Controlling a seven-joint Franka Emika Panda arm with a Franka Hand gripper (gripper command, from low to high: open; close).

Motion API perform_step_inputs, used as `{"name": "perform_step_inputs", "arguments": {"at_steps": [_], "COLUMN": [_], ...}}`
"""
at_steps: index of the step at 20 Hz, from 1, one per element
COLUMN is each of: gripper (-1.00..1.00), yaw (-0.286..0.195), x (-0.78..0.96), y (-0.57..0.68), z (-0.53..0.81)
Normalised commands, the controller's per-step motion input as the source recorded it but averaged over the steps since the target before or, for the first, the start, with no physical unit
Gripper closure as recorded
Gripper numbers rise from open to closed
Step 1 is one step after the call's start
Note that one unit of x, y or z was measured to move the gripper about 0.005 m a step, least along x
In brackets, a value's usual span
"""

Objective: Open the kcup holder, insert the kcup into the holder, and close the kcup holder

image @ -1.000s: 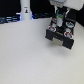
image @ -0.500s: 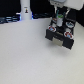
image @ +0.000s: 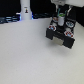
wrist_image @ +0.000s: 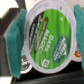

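Observation:
My gripper [image: 61,18] hangs just above the black kcup holder [image: 62,36] on the exterior view's right. It is shut on the kcup [wrist_image: 50,37], whose round green and white lid fills the wrist view between the teal finger pads [wrist_image: 12,45]. From the outside the kcup [image: 60,21] shows only as a small white and green shape between the fingers. Round pods [image: 67,34] with reddish and pale tops sit in the holder's slots. A dark pod [wrist_image: 25,62] and a reddish one [wrist_image: 78,52] lie behind the held kcup. The picture is too coarse to show how far the drawer is pulled out.
The holder stands on a white table [image: 25,55]. A white bottle-like object [image: 25,10] stands at the back on the exterior view's left, in front of a dark background with blue lights.

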Motion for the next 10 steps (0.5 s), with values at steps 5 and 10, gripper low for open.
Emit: {"name": "perform_step_inputs", "arguments": {"at_steps": [5,10], "gripper": [1.0,1.0], "yaw": [-0.031,0.005], "x": [0.59,0.11], "y": [-0.05,0.0], "z": [0.14,-0.2]}}
